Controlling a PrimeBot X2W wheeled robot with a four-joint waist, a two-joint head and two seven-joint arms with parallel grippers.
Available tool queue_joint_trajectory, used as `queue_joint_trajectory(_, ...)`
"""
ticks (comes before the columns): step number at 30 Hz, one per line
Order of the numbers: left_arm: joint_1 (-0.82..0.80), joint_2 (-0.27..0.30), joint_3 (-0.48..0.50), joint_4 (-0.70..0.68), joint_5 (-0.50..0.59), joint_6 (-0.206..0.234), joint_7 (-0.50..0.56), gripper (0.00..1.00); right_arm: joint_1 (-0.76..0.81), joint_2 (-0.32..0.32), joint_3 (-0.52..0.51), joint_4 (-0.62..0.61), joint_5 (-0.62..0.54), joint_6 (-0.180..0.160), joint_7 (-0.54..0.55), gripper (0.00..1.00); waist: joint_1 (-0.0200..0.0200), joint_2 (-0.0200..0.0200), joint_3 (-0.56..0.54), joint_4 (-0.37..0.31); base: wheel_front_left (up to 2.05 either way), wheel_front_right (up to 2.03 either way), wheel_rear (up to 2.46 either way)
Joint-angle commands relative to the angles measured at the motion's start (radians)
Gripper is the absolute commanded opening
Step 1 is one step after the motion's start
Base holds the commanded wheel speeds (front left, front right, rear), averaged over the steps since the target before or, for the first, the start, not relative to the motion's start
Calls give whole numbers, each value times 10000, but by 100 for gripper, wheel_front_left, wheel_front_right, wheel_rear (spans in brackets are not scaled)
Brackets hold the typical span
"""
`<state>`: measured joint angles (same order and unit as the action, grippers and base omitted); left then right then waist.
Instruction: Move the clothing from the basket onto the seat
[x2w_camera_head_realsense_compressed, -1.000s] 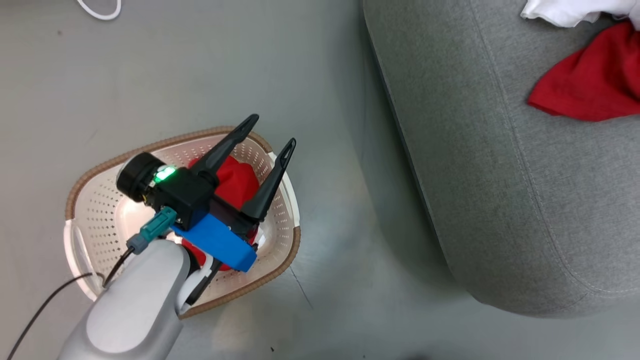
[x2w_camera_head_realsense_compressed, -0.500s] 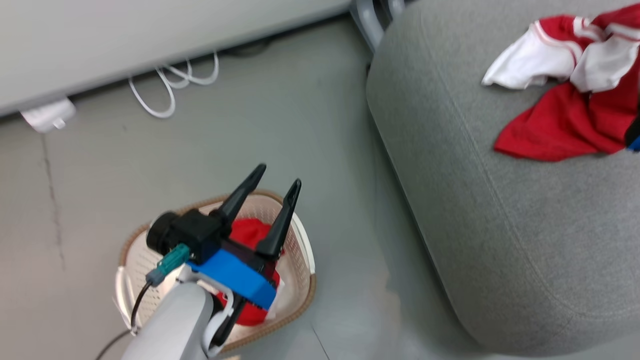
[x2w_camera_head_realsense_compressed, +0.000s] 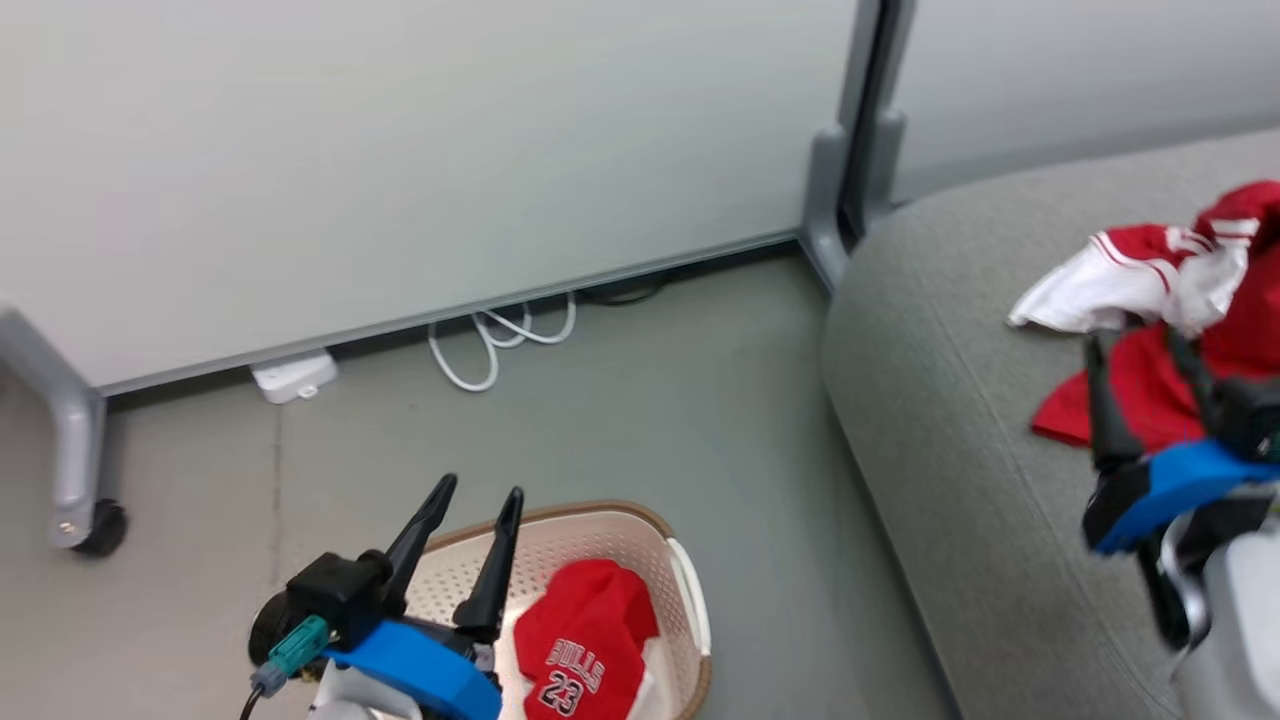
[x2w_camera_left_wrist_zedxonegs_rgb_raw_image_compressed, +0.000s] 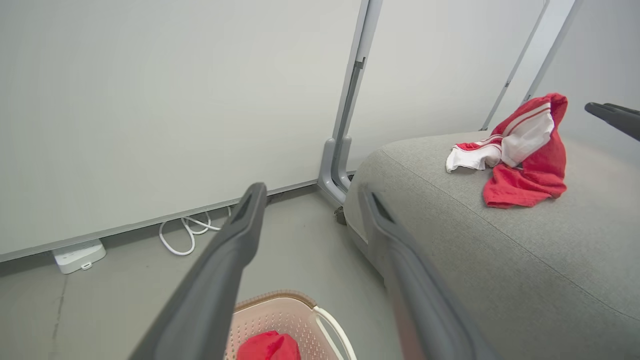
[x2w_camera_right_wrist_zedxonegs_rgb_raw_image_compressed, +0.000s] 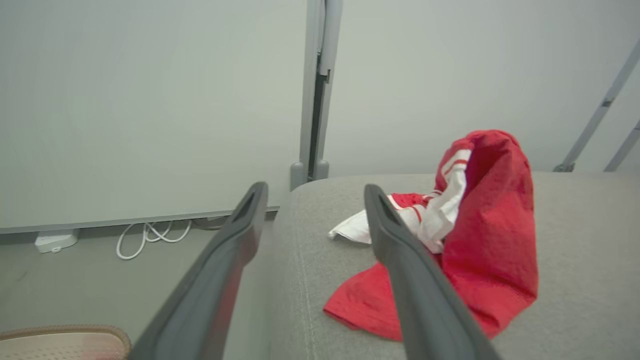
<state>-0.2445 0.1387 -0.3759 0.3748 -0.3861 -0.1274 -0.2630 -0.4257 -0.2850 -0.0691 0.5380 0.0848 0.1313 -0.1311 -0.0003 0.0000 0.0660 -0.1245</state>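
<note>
In the head view the basket (x2w_camera_head_realsense_compressed: 600, 512) sits at six o'clock, one red "BULLS 23" garment (x2w_camera_head_realsense_compressed: 585, 640) inside; the left gripper (x2w_camera_head_realsense_compressed: 480, 488) hovers at its nine-o'clock side, fingers (x2w_camera_left_wrist_zedxonegs_rgb_raw_image_compressed: 235, 245) apart, empty. At three o'clock the other red-and-white garment (x2w_camera_head_realsense_compressed: 1150, 270) lies crumpled on the seat (x2w_camera_head_realsense_compressed: 950, 450) — the right gripper (x2w_camera_head_realsense_compressed: 1132, 342) just beside it, fingers (x2w_camera_right_wrist_zedxonegs_rgb_raw_image_compressed: 400, 260) spread, gripping nothing.

Head view downward – wrist views level, sharing the seat (x2w_camera_head_realsense_compressed: 930, 400)

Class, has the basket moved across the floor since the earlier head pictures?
No. The basket keeps its place on the floor left of the seat; the whole head view has swung upward instead.
</note>
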Motion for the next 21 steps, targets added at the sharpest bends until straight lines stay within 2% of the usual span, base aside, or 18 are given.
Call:
queue_joint_trajectory(1,149,-1,97,57,25,-23,-25,100,358,138,-18,-296,-29,-10,53,100,3,0,-416,465,0,0,0)
queue_joint_trajectory(4,386,-61,527,255,104,-24,-25,100,1846,906,-307,-2128,-351,-10,408,100,3,0,-596,856,0,0,0)
queue_joint_trajectory(9,563,-88,1088,429,268,8,-25,100,3039,1659,-509,-3786,-732,-10,629,100,3,0,-672,1166,0,0,0)
queue_joint_trajectory(15,639,-201,1633,462,445,37,-26,100,3881,2190,-565,-4891,-1012,-9,784,100,3,0,-690,1495,0,0,0)
queue_joint_trajectory(21,548,-269,1959,532,609,13,-26,100,4314,2328,-92,-5183,-1032,-9,1011,100,3,0,-709,1715,0,0,0)
